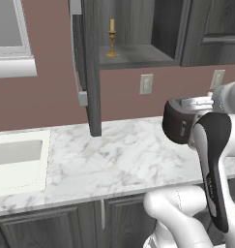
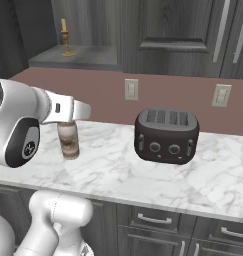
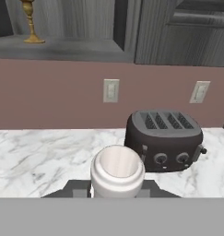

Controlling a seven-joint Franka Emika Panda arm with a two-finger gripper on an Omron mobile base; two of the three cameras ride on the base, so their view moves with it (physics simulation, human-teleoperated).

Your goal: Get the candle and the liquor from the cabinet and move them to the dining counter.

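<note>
Liquor bottle (image 2: 69,140): upright, neck clamped in the gripper (image 2: 68,122), hanging just above the marble worktop (image 2: 143,175), left of the toaster (image 2: 166,136). Candle (image 1: 111,38): standing in the open cabinet (image 1: 138,55), above and left of the gripper. Dining counter: whereabouts cannot be told.

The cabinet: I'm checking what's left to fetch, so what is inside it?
The cabinet stands open with the candle upright on its shelf. Its door hides the left part of the shelf.

Domestic kitchen: marble-topped bench (image 1: 119,155) with inset sink (image 1: 17,162), dark four-slot toaster (image 2: 166,136), grey wall cabinet (image 1: 133,34) above and drawers (image 2: 158,220) below, and wall outlets (image 2: 131,89) on a brownish-pink backsplash (image 1: 51,101).
</note>
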